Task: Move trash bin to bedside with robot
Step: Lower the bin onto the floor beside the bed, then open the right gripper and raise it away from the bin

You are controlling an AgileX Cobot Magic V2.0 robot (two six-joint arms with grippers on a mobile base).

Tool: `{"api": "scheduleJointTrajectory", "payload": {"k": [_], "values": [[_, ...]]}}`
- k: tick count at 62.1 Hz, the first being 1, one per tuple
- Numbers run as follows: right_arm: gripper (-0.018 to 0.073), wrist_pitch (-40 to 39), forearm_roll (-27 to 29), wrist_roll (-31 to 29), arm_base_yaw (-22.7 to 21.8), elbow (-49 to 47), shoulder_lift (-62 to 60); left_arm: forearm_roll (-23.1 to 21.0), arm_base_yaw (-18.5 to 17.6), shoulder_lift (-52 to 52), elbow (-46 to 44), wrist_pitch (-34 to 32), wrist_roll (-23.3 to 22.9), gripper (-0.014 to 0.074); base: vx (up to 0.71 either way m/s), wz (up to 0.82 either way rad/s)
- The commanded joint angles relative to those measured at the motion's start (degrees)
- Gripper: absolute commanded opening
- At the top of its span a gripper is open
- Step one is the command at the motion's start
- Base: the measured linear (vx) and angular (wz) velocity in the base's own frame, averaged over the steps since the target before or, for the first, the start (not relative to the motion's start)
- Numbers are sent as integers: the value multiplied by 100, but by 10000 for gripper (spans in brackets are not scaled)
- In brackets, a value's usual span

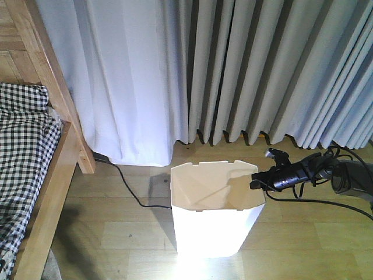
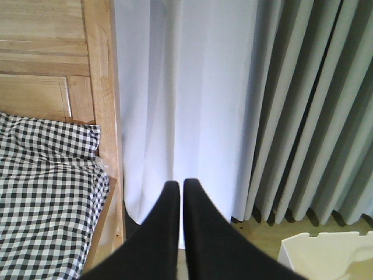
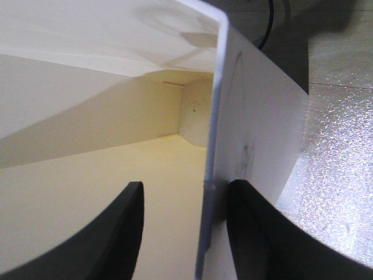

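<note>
The trash bin stands upright on the wood-plank floor at about six o'clock in the front view, its faceted, notched rim open to the camera and its cream inside lit. Well apart from it, at nine o'clock, the bedside shows as a light-brown wooden frame with black-and-white checked bedding lying on it. Behind both hang a white curtain and grey pleated drapes, and a black cable runs across the floor from the curtain hem toward the bin's back. The right arm reaches in from three o'clock, trailing black cables, and the right gripper meets the bin's rim at its right-hand corner. In the right wrist view the right gripper straddles the thin white wall: one finger is inside the bin, apart from the wall, and the other presses its outer face, so the jaws stand apart around the wall rather than squeezed onto it. The left gripper has its two black fingers together, tips nearly touching, holding nothing, pointed at twelve o'clock toward the white curtain, with the bed at nine o'clock and the bin's rim at five o'clock.
</note>
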Motion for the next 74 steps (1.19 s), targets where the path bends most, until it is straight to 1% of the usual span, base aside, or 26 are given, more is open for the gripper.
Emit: {"api": "scheduleJointTrajectory", "payload": {"k": [1,7,12,15,21,26,29,31,35,37,38,40,46,51,55,58,74], "values": [[332,149,159,-25,-22,-102,-32,-25,1,-81,107,-384,-32,-6,0,0],[332,128,-131,-11,-22,-44,-124,-25,1,-81,107,-384,-32,-6,0,0],[332,28,-151,-37,-22,193,-296,-25,1,-81,107,-384,-32,-6,0,-1],[332,-150,-144,-37,-22,423,-453,-25,1,-81,107,-384,-32,-6,0,0],[332,-850,53,-133,-8,1240,-976,-25,1,-81,107,-384,-32,-6,0,0],[332,-1388,389,-596,-8,1994,-1453,-25,1,-81,107,-384,-32,-6,0,0],[332,-1600,652,-1093,-8,2474,-1773,-25,1,-81,107,-384,-32,-6,0,0],[332,-1627,874,-1528,-8,2752,-2017,-25,1,-81,107,-384,-32,-6,0,0],[332,-1628,1289,-2197,-8,3302,-2453,-25,1,-81,107,-384,-32,-6,0,0],[332,-1645,1430,-2355,-8,3534,-2589,-25,1,-81,107,-384,-32,-6,0,0],[332,-1687,1622,-2533,-8,3707,-2785,-25,1,-81,107,-384,-32,-6,0,0],[332,-1746,1816,-2687,-8,4009,-2989,-25,1,-81,107,-384,-32,-6,0,0],[332,-2058,2594,-3403,-8,4887,-3841,-25,1,-81,107,-384,-32,-6,0,0],[332,-2288,3027,-3928,-8,5561,-4542,-25,1,-81,107,-384,-32,-6,0,0],[332,-2474,3198,-4158,-8,6008,-5158,-25,1,-81,107,-384,-32,-6,0,0],[332,-2587,3201,-4222,-8,6289,-5611,-25,1,-81,107,-384,-32,-6,0,0],[332,-2868,3154,-4242,-8,7518,-8349,-25,1,-81,107,-384,-32,-6,0,0]]}}
